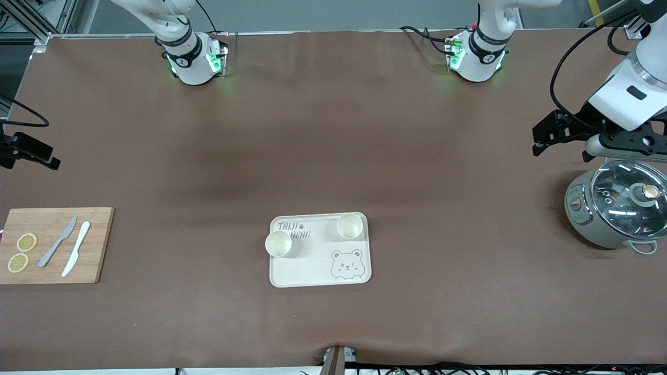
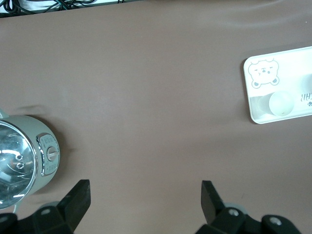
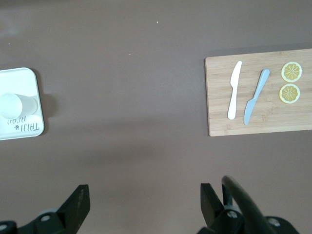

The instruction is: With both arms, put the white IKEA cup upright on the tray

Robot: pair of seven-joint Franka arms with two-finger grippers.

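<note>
The cream tray (image 1: 307,265) with the bear drawing lies mid-table, near the front camera. Two white cups stand upright on it: one (image 1: 278,244) at its rim toward the right arm's end, one (image 1: 349,226) in the corner toward the left arm's end. My left gripper (image 1: 560,143) is open and empty, up over the table beside the pot; its wrist view (image 2: 145,195) shows the tray (image 2: 273,68) and a cup (image 2: 281,103) far off. My right gripper (image 1: 36,151) is open and empty, over the right arm's end of the table; its wrist view (image 3: 145,197) shows the tray (image 3: 22,131) and a cup (image 3: 17,105).
A grey pot with a glass lid (image 1: 617,211) stands at the left arm's end, also in the left wrist view (image 2: 24,156). A wooden cutting board (image 1: 52,271) with two knives and two lemon slices lies at the right arm's end, also in the right wrist view (image 3: 219,97).
</note>
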